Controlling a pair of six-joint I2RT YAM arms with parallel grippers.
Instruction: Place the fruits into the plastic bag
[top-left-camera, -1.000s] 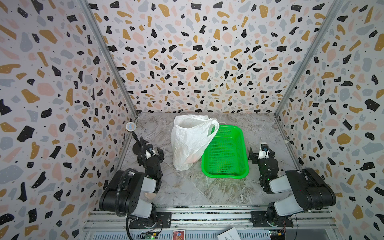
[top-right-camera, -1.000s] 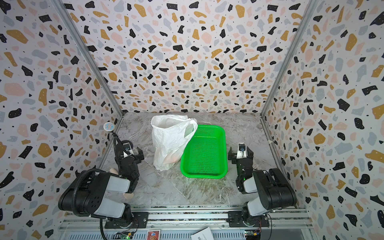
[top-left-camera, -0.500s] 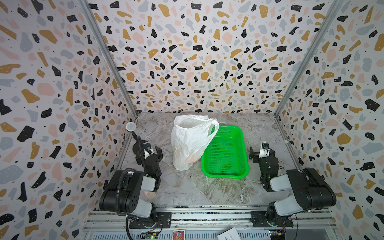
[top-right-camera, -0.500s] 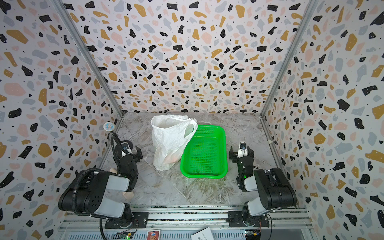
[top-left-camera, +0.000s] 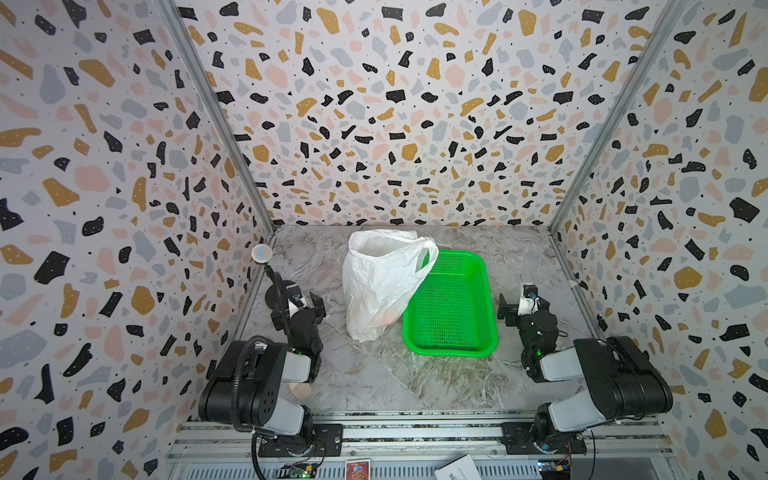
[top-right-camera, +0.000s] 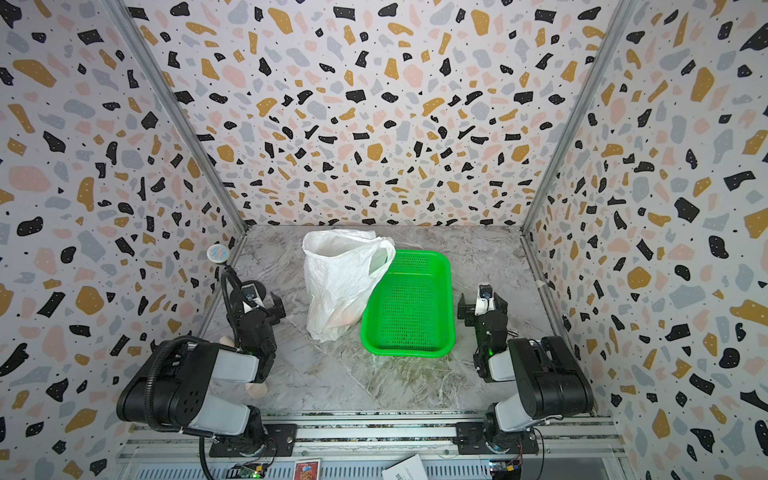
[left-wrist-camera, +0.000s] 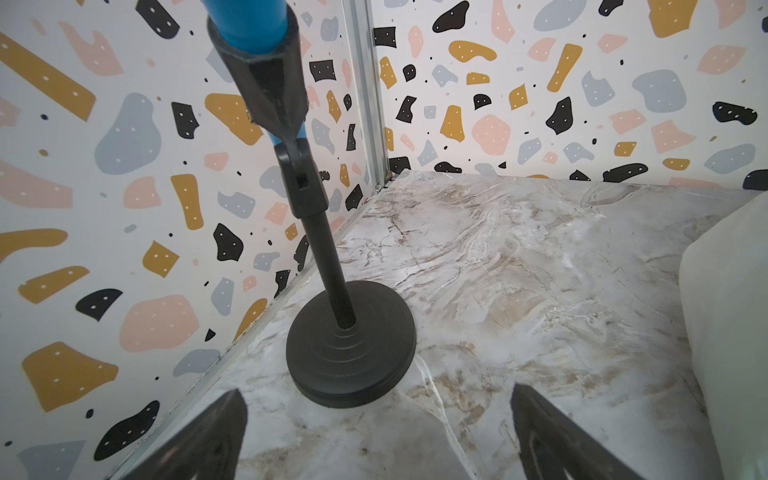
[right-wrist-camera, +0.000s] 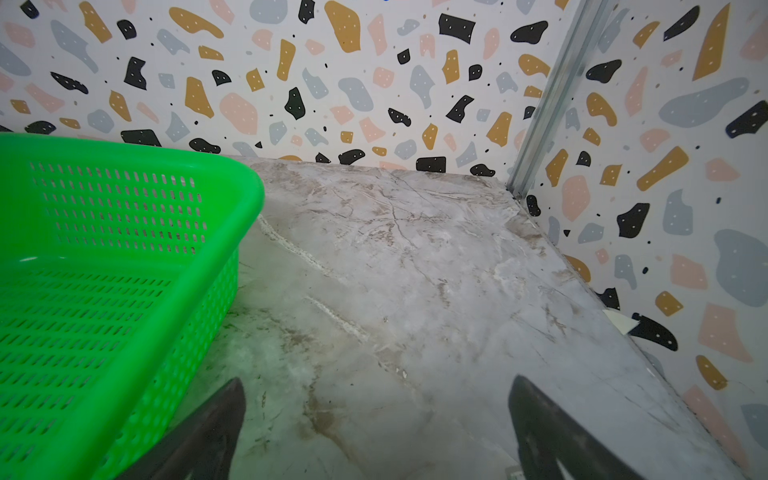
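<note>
Left claw (top-left-camera: 297, 300) and right claw (top-left-camera: 524, 306) gape wide and empty, well apart from the large white crinkly plastic bag (top-left-camera: 380, 282) standing against the green mesh plastic basket (top-left-camera: 449, 352). An orange tint low inside suggests the fruits (top-left-camera: 385, 319) are bagged. Park both arms without brushing it.

Left gripper (top-left-camera: 297, 300) crept slightly up-table, toward mic stand (top-left-camera: 272, 277). Right gripper (top-left-camera: 524, 301) shifted right slightly, then stayed there. Both shifts very small.
</note>
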